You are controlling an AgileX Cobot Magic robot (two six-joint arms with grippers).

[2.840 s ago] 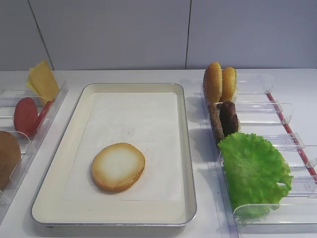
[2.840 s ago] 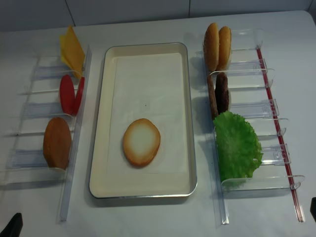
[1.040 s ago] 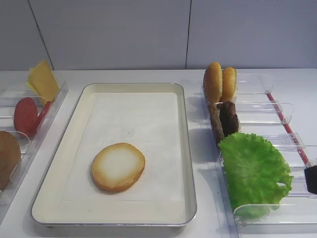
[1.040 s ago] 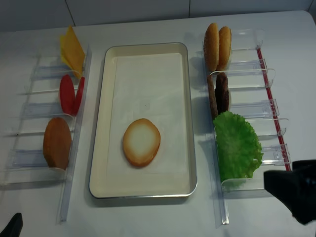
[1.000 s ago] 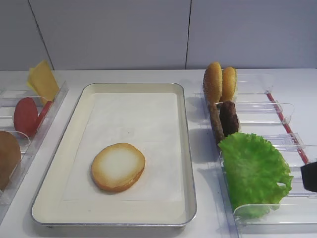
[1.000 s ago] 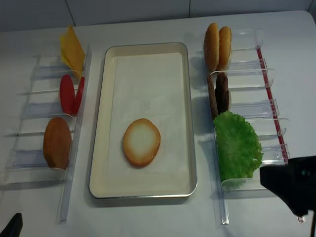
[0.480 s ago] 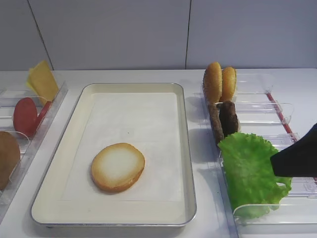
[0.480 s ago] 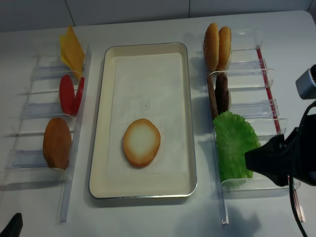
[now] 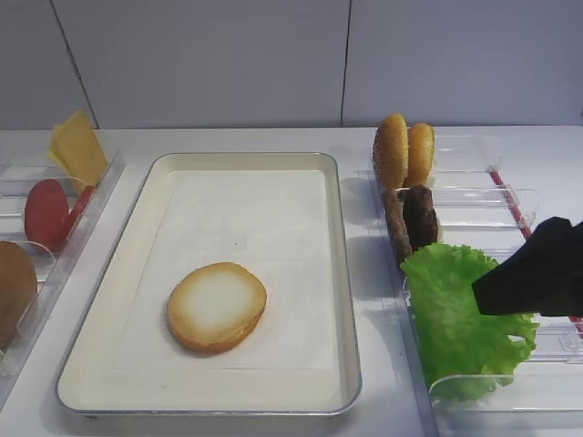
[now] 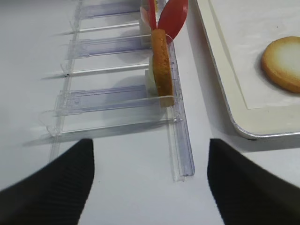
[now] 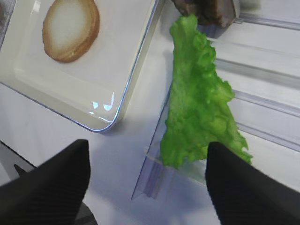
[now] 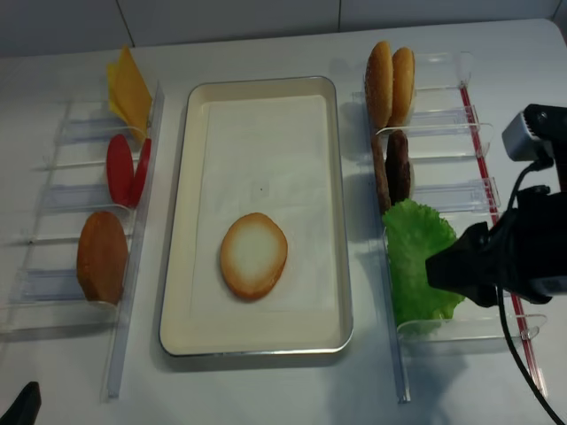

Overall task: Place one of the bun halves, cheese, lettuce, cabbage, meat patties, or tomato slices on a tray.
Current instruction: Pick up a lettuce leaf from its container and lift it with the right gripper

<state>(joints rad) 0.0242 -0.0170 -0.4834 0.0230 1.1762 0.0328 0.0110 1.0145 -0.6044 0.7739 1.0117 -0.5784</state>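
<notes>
White counter; clear plastic bins along frame left and frame right; grey panelled wall behind.

- Tray: cream, smooth, with a silvery metallic rim that glints at the corner; lined with matt white paper.
- Bun half: pale, matt toasted face; golden-brown edge.
- Bins: clear, glossy plastic.
- Lettuce: bright green, crinkled, ruffled.
- Meat patties: dark brown, rough.
- Tomato slices: red, smooth.
- Cheese: yellow, flat, smooth.
- Right gripper fingers: black, matt, finely ribbed.
</notes>
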